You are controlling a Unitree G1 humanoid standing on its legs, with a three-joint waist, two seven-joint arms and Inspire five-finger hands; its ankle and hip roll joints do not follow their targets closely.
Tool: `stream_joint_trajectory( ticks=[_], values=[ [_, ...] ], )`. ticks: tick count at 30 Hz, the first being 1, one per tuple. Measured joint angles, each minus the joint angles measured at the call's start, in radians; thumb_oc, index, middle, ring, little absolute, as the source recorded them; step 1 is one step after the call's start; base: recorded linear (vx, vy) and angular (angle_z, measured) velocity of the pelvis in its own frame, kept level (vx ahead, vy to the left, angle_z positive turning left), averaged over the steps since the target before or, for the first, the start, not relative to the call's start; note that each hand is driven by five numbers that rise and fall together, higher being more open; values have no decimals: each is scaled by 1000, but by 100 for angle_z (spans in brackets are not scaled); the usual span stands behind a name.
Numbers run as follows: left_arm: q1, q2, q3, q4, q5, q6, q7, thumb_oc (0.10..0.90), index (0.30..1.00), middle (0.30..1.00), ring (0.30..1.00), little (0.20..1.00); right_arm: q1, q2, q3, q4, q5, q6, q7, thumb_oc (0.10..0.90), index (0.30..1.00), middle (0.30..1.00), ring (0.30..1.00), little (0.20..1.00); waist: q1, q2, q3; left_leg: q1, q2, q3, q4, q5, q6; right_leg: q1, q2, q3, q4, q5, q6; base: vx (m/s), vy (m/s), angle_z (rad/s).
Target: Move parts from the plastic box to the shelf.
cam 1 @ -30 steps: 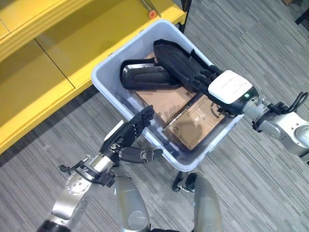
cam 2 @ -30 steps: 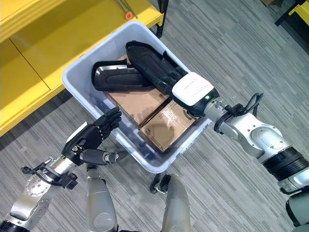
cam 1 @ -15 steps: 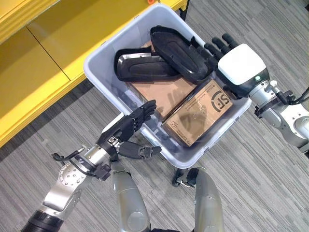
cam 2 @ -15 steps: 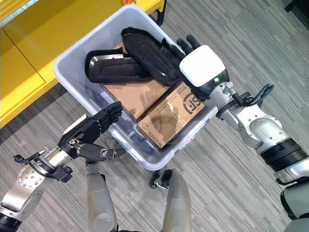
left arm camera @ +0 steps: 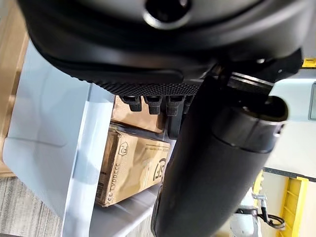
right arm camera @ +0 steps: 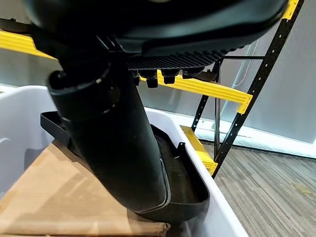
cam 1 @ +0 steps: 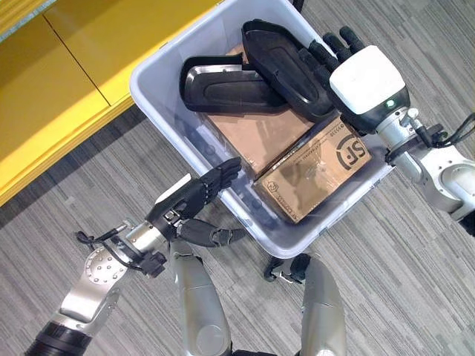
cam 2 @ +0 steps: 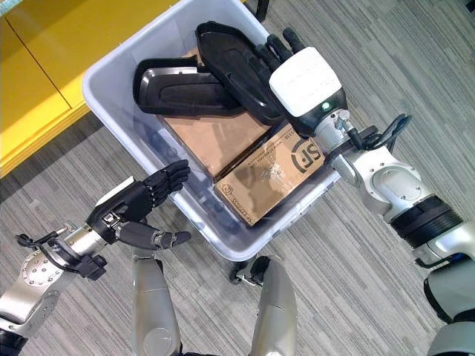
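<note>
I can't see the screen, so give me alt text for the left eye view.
A grey plastic box on a striped floor holds two black trays and cardboard boxes. The right hand hovers open beside the upper tray; the left hand, open, hovers beside the near wall. A yellow shelf stands alongside.

box [cam 1: 159, 93] pale grey | parts [cam 1: 286, 67] black | cartons [cam 1: 312, 174] brown | shelf [cam 1: 67, 81] yellow

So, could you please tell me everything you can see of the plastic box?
The plastic box is a pale grey, slightly see-through tub with a rounded rim, open on top, standing on the striped grey floor beside the yellow shelf. Inside lie two black trays over two cardboard boxes. The right hand reaches over its far rim by the trays; the left hand hovers open at its near wall.
</note>
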Motion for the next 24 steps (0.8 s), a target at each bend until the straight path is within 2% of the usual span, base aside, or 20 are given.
stream_joint_trajectory(
  ticks=[3, 6, 10, 14, 18, 24],
  values=[
    [-5, 0, 0, 0, -1, 0, 0, 900, 1000, 1000, 1000, 1000, 0, 0, 0, 0, 1, 3, 0, 900, 1000, 1000, 1000, 1000, 0, 0, 0, -6, 0, -3, 1, 0, -8, -4, 0, 0, 0, 0, -1, 29, -105, 1],
    [-19, 41, 0, -3, -5, 0, -3, 900, 1000, 1000, 1000, 1000, -52, 15, 50, 74, 1, 6, -11, 900, 1000, 1000, 1000, 1000, 7, -9, 0, -41, -1, -20, 23, -15, -20, -32, -3, -3, 21, -13, -4, 17, -69, 4],
    [-32, 48, 0, 1, -6, 3, -4, 900, 1000, 1000, 1000, 1000, -110, 37, 119, 155, 5, 28, -6, 900, 1000, 1000, 1000, 1000, 36, -13, 2, -77, -2, -30, 36, -7, -36, -67, -9, -7, 46, -16, -10, 20, -68, 4],
    [-38, 51, 2, -1, -8, 4, -19, 900, 1000, 1000, 1000, 1000, -121, 67, 128, 202, 49, 42, -5, 900, 1000, 1000, 1000, 1000, 47, -13, 2, -93, -2, -40, 37, -6, -36, -75, -13, -16, 51, -18, -11, 1, -71, 5],
    [-70, 97, 7, -6, -31, -2, -36, 900, 1000, 1000, 1000, 1000, -170, 70, 157, 279, 62, 44, -6, 900, 1000, 1000, 1000, 1000, 52, -16, 2, -142, -5, -61, 41, 1, -49, -120, -23, -28, 79, -30, -21, -3, -70, 9],
    [-81, 121, 9, -10, -48, -46, -37, 900, 1000, 1000, 1000, 1000, -218, 72, 216, 335, 62, 43, -6, 900, 1000, 1000, 1000, 1000, 52, -17, 2, -193, -8, -73, 54, 5, -48, -181, -38, -29, 126, -50, -39, -6, -63, 4]
  ],
)
